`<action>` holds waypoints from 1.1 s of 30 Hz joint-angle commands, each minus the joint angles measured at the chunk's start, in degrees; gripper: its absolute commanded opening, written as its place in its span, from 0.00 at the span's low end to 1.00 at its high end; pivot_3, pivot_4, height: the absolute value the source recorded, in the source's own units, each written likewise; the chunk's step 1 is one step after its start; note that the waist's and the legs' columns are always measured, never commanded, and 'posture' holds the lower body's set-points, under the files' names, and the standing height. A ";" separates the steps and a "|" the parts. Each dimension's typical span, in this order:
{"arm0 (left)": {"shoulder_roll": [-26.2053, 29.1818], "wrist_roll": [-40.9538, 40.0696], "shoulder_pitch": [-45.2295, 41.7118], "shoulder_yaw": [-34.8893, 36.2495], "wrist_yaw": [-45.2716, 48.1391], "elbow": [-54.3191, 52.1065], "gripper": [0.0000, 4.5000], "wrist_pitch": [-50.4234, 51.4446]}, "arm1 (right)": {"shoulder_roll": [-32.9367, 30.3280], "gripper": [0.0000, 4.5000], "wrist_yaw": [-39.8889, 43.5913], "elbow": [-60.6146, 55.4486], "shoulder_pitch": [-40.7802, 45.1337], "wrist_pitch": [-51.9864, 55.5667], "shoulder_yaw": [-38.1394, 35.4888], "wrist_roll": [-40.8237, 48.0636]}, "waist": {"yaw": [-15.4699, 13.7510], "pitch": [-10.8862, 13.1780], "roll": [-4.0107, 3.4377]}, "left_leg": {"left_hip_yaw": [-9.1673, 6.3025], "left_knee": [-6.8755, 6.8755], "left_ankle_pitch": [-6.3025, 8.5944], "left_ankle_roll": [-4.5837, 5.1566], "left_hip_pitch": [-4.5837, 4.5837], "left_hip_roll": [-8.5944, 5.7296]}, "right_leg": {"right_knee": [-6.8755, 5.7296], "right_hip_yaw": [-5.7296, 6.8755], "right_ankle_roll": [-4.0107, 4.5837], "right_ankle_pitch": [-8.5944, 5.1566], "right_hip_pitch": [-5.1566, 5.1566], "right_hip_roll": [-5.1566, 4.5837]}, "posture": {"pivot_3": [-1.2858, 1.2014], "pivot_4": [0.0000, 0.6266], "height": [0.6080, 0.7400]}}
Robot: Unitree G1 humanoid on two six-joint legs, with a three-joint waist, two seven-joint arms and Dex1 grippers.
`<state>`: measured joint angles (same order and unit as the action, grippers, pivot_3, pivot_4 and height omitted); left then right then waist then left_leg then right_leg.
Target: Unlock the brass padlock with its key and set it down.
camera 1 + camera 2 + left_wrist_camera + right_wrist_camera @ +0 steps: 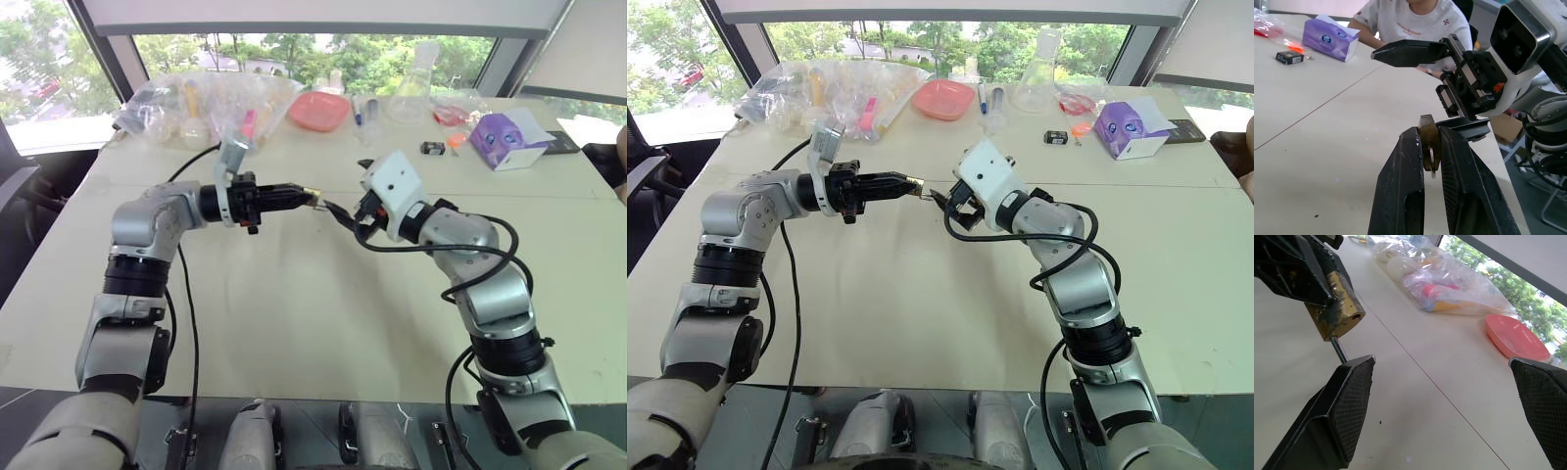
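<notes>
Two pincers: both hang level above the pale table, tips almost meeting over its middle.
Left pincer: clamped tight on the brass padlock, fingers squeezing its flat sides, shackle loop sticking out past their tips toward the right pincer.
Brass padlock: held in the air off the table; its shackle end, with the empty shackle hole, faces the right pincer, seen plainly in the right wrist view.
Right pincer: spread wide and empty, one finger just under the padlock, the other well off to the side.
Key: a thin pin-like stub juts from the padlock's shackle end toward the lower right finger; whether that is the key I cannot tell.
Step in hand: the right pincer is open close by the lock; whether it is coming in or drawing away I cannot tell.
Doing it well: keep the left grip firm and steady, move the right tips only straight in line with the shackle end, and go slowly while the slim metal piece is near the pads; a skewed move could twist the padlock out of the left hold.
Farther back: a black-and-orange gadget, a purple tissue box, a pink dish and bagged clutter.
Right side: a person in a white shirt sits at the table.
</notes>
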<state>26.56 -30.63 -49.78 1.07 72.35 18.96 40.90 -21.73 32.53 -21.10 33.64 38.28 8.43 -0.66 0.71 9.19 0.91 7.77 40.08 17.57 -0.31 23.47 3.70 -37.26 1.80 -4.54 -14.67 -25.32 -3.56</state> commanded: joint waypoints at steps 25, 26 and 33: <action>-12.76 6.65 0.74 -8.11 -5.43 13.98 0.00 -0.74 | -24.83 0.99 10.43 -30.01 -12.20 34.68 -8.51 19.64 | -0.06 -0.01 0.01 | -0.15 0.00 0.24 0.41 0.00 -0.02 | 0.07 0.00 0.00 0.00 0.03 -0.01 | 0.52 0.24 0.95; -13.65 7.34 0.26 -8.44 -6.47 15.82 0.00 -0.30 | -25.14 0.99 9.62 -29.81 -12.32 34.98 -8.31 19.59 | -0.10 -0.01 0.02 | -0.15 0.00 0.25 0.43 0.00 -0.03 | 0.07 -0.01 0.00 0.00 0.03 -0.01 | 0.52 0.24 0.95; -17.58 9.18 -4.32 -7.18 -9.34 26.30 0.00 -0.15 | -24.71 0.99 5.87 -29.56 -11.87 35.76 -7.59 20.83 | -0.14 0.00 0.04 | -0.18 0.01 0.27 0.48 0.02 -0.04 | 0.08 0.00 0.01 0.00 0.01 -0.01 | 0.52 0.24 0.95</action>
<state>9.72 -21.38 -52.06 -7.65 63.16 44.54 41.17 -46.20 39.39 -49.30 20.85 74.42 1.59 19.55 0.57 9.19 0.95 7.60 40.09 17.85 0.18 23.49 3.66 -37.18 1.79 -4.54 -14.67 -25.31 -3.58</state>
